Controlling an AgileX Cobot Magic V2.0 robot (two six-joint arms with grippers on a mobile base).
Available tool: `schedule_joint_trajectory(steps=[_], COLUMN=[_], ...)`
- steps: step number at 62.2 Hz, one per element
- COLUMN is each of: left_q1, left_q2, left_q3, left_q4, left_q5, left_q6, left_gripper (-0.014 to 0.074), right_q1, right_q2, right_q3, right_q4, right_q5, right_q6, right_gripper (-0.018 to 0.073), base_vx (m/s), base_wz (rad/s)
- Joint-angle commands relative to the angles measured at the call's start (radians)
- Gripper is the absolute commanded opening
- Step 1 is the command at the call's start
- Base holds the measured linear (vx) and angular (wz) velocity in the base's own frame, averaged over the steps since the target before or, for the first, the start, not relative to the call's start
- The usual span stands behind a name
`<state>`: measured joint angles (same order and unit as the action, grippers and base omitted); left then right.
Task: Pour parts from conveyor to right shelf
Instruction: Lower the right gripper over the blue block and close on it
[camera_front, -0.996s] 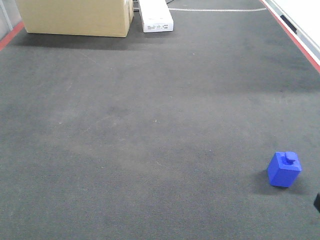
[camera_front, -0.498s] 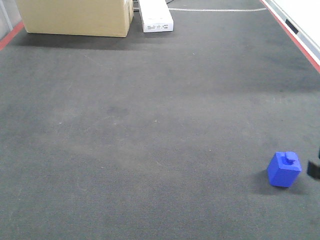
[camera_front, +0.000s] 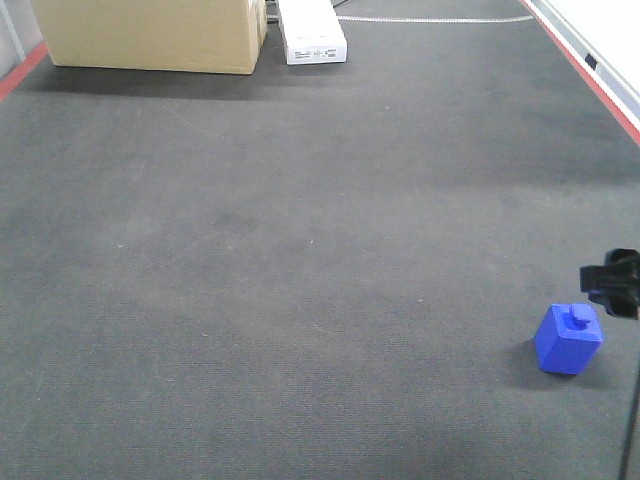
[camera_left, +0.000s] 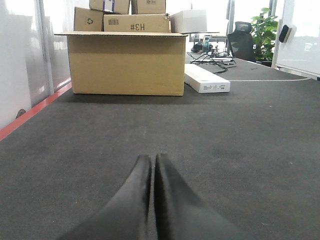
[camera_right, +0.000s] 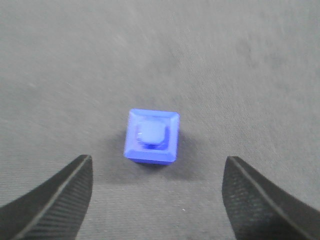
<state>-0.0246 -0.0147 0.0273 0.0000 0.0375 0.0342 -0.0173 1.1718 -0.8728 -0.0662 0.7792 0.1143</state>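
My right claw (camera_right: 157, 162) hangs spread wide over the blue block (camera_right: 151, 136) on the grey belt (camera_right: 225, 60) — touching nothing; my left claw (camera_left: 151, 162) is clenched, empty.

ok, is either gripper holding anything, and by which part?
Nothing held. Right gripper is open over the blue block, not touching it; left gripper is shut on nothing.

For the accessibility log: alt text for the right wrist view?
A blue block with a round knob on top sits on the dark grey belt, seen from above. The open right pincer frames it without touching.
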Motion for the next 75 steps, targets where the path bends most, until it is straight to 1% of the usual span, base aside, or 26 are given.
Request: schedule_joint_trajectory(steps=[1,13,20,41,48,53,56,60,71,73,75], left_q1=[-0.001,-0.001,-0.001,-0.001,-0.001,-0.001,-0.001,-0.001,-0.001,-0.001,-0.001], left_q2=[-0.011,-0.011,-0.011,-0.011,-0.011,-0.011,-0.011,-0.011,-0.011,-0.011,-0.011], left_q3=[0.030,0.030,0.030,0.030,0.030,0.030,0.030,0.030,0.030,0.030,0.030], left_q4=[0.000,0.000,0.000,0.000,0.000,0.000,0.000,0.000,0.000,0.000,0.000], left_q5=[-0.075,-0.075,-0.075,-0.075,-0.075,-0.075,-0.075,-0.075,-0.075,-0.075,-0.075], left_q6=[-0.009,-0.009,-0.009,-0.009,-0.009,-0.009,-0.009,-0.009,-0.009,-0.009,-0.009], left_gripper=[-0.0006,-0.0006,-0.0006,-0.0006,-0.0006,-0.0006,-0.0006,-0.0006,-0.0006,-0.0006,-0.0006], right_q1=[0.002,0.002,0.002,0.002,0.002,0.002,0.002,0.002,0.001,0.001,0.001], right_q2=[0.063,0.216,0.279,0.426,0.469,0.496,0.502,0.504,0.492,0.482,0.472], right_q3=[-0.090,-0.212,-0.244,-0.245,-0.245,-0.245,-0.245,-0.245,-0.245,-0.245,-0.245], right_q4=[-0.021,0.010,0.023,0.035,0.035,0.035,0.035,0.037,0.024,0.024,0.025], right_q5=[0.010,0.116,0.148,0.125,0.109,0.094,0.083,0.074,0.054,0.054,0.054], right_q6=[0.005,0.008,0.008,0.024,0.034,0.034,0.040,0.043,0.042,0.042,0.042], right_gripper=[0.0532,0.0529,0.0529,0.0529,0.0510,0.0463,0.0412,0.0323,0.0015,-0.0017,-0.0015], base_vx=[0.00,0.00,0.00,0.00,0.00,0.00,0.00,0.00,0.00,0.00,0.00], base_wz=[0.00,0.00,0.00,0.00,0.00,0.00,0.00,0.00,0.00,0.00,0.00])
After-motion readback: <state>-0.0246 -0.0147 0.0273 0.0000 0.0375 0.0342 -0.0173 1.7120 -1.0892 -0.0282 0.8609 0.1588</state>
